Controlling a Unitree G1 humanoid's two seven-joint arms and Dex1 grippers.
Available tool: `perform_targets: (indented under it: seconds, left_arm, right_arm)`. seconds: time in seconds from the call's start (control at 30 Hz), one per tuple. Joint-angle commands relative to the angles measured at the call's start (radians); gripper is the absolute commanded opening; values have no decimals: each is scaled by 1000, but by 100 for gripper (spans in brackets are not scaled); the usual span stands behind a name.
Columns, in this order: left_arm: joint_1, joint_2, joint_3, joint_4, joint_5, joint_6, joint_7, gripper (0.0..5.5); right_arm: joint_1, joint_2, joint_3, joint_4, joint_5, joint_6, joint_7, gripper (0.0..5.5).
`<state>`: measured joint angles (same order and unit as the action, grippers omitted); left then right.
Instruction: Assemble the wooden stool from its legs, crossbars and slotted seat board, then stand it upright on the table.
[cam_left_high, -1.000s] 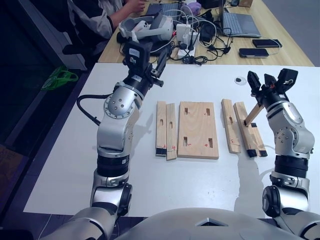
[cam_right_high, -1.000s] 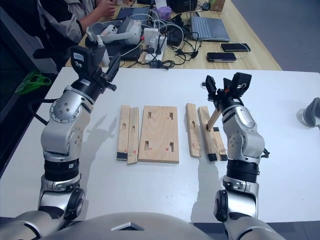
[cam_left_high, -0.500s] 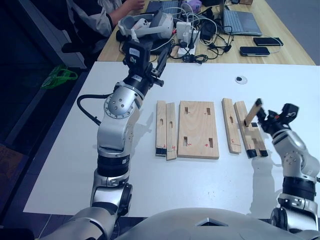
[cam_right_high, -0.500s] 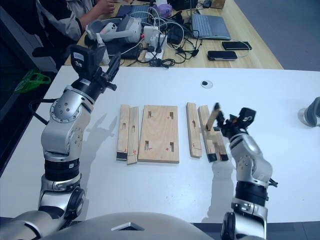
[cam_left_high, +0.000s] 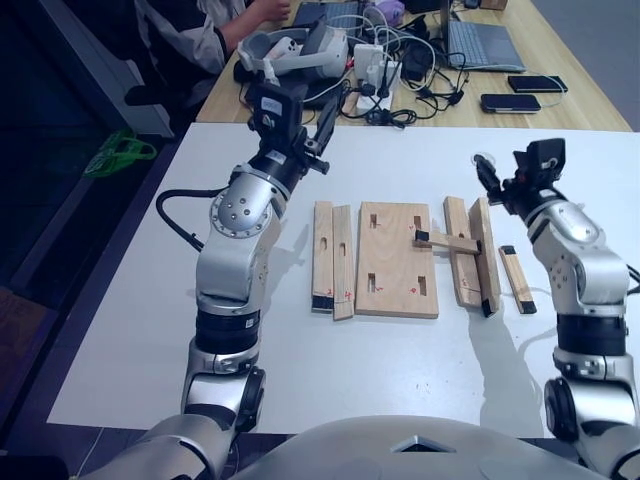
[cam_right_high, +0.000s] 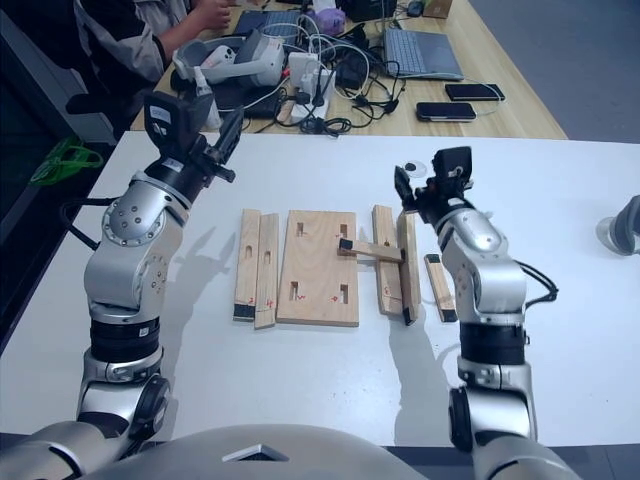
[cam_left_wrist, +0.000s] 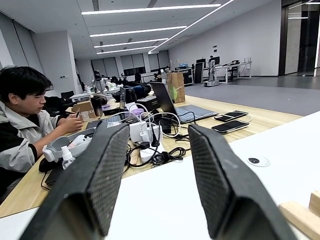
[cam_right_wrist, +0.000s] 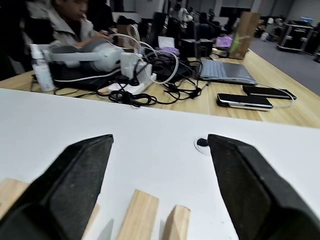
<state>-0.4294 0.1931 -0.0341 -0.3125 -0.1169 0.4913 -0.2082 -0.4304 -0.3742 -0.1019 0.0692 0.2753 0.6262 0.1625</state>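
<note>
Lying crosswise over seat board (cam_left_high: 392, 262) and right-hand legs (cam_left_high: 463, 282), one black-tipped crossbar (cam_left_high: 448, 240).

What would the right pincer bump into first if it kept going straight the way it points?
Nothing close: the open right pincer points over the white table. First roughly in line seems the small round cap set in it, then the black phone on the desk beyond, though depth is unclear.

I saw the slotted seat board (cam_left_high: 396, 259) lying flat, with a left pair of legs (cam_left_high: 332, 260) beside it and a right pair (cam_left_high: 470, 265) opposite. One crossbar (cam_left_high: 450, 241) lay across them, and probably a second crossbar (cam_left_high: 517, 279) lay just beyond.
</note>
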Motion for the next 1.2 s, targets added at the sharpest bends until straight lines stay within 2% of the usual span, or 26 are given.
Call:
perform_targets:
  seconds: [0.03,0.23,0.37,0.6,0.8,1.07,1.2]
  left_arm:
    - [-11,-5,-12,5,6,2,-1,215]
    - [-8,-8,-19,1,5,7,0,215]
    - [-11,-13,-24,2,4,8,1,215]
    - [-16,-19,-30,6,3,10,2,215]
    - [-13,-23,-33,-1,2,13,2,215]
    - [-26,-14,-20,17,4,4,-1,215]
    - [-27,-10,-13,24,8,-4,5,215]
  right_arm:
    - [-74,-26,2,174,-38,104,0,352]
    - [-163,-64,-2,354,-33,216,89,352]
    - [-215,-66,8,433,-36,213,160,352]
    - [-258,-72,94,620,-130,164,222,352]
    - [-341,-49,77,792,-155,94,224,250]
    - [-377,-75,35,776,-111,143,318,109]
    - [-390,-91,19,763,-105,164,343,101]
